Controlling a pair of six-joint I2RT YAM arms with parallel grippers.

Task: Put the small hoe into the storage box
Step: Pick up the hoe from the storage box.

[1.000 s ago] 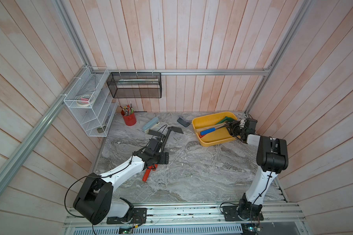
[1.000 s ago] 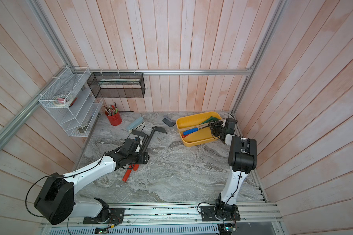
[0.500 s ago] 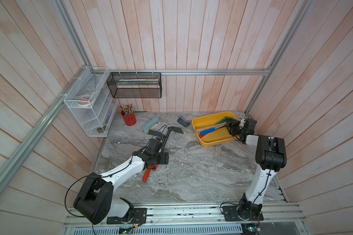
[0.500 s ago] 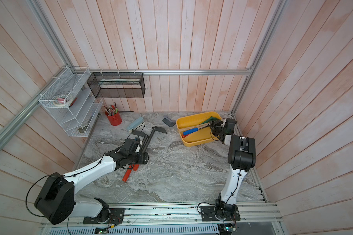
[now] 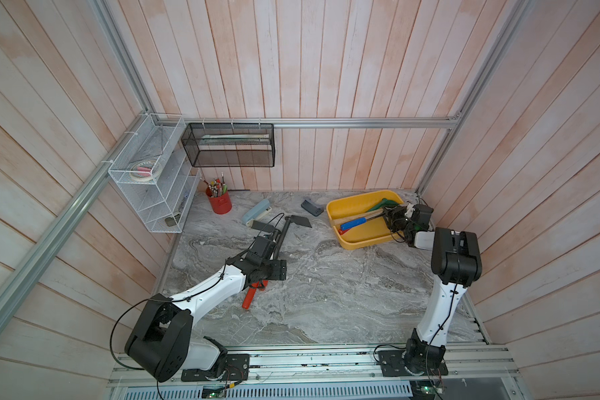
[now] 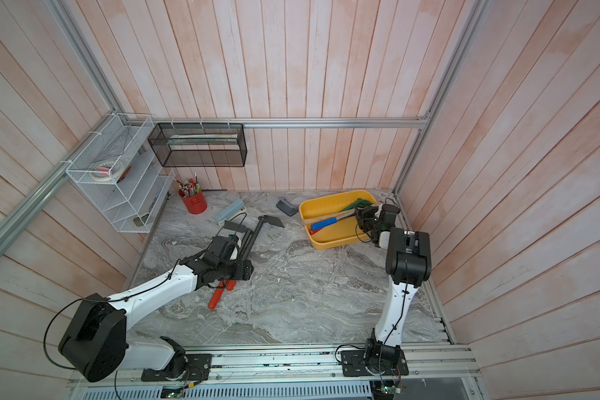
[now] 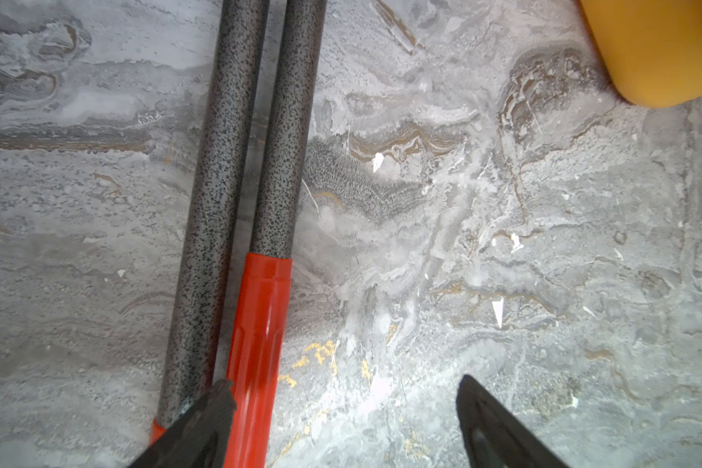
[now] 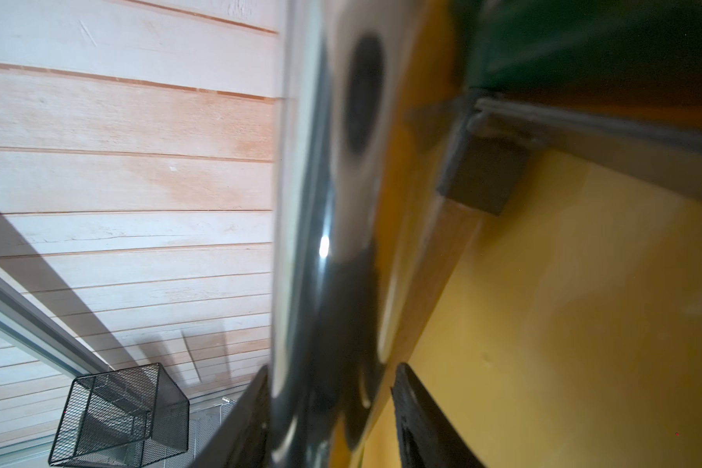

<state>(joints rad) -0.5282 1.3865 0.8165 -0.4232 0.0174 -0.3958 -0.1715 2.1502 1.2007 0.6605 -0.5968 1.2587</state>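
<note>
Right now I am hovering my left gripper [image 7: 345,385] low over the grey marbled tabletop [image 5: 326,287], with the jaws standing wide apart and gripping nothing. Under it the small hoe [image 5: 299,221], with a dark speckled shaft, a red plastic grip and a flat dark blade set crosswise, is lying flat on the marble. A second long red-gripped tool [image 5: 262,225] with a flat dark blade is lying alongside it, and their shafts are nearly touching. In the wrist view one of my fingertips is overlapping the red grips, while the other is hanging over bare marble. Which shaft is the hoe's I cannot tell from there. In both top views the hoe is sitting outside the shallow yellow plastic storage box [image 5: 362,244] with rounded corners, its blade near the box's corner but apart from it. I am reaching my right gripper [image 8: 329,370] into that box, with the jaws narrowed around the shiny metal shank of a blue-handled tool [image 5: 352,223]. The shank is filling the gap between my fingers. That tool is resting in the box beside a green item [image 5: 383,204].
</note>
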